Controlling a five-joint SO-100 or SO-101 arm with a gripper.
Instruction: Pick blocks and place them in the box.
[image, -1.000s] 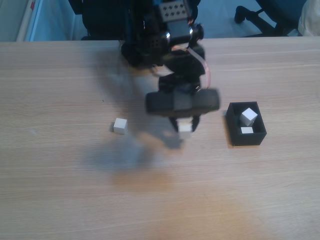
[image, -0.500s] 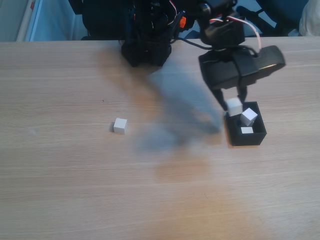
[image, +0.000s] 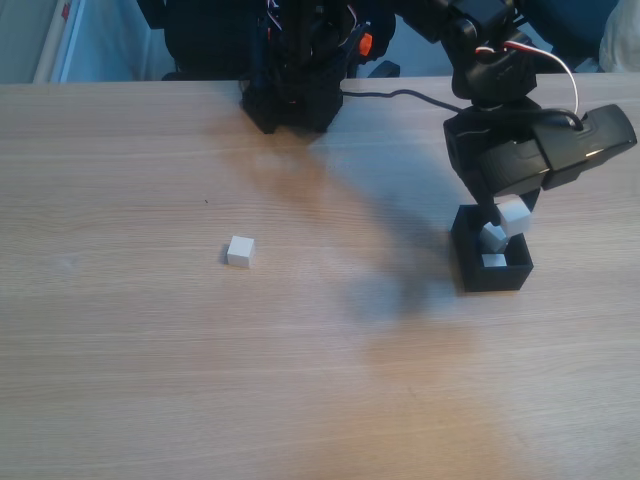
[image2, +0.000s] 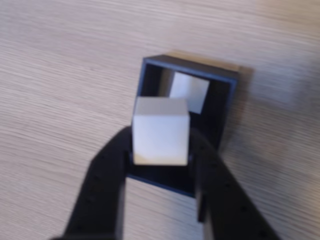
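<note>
Jaws (image2: 160, 150) clamped on a white block (image2: 160, 131), held above the black box (image: 470, 268) at the bench's (image: 150, 350) right side in the fixed view. Inside the box, two more blocks (image: 493, 238), partly hidden by the held one. Another block (image: 240, 250) alone, well to the left.

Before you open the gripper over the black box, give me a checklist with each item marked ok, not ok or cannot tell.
1. Held block clamped between the fingers of the gripper: ok.
2. Held block above the opening of the black box, wrist view: ok.
3. Room in the box: two blocks already lie inside; whether a third lands flat: cannot tell.
4. Fingers clear of the box walls: cannot tell, the wrist view is blurred.
5. Height of the block above the rim: cannot tell exactly; in the fixed view the block sits just above the box.
6. Loose block on the table, still to pick: ok, well apart from the box.
</note>
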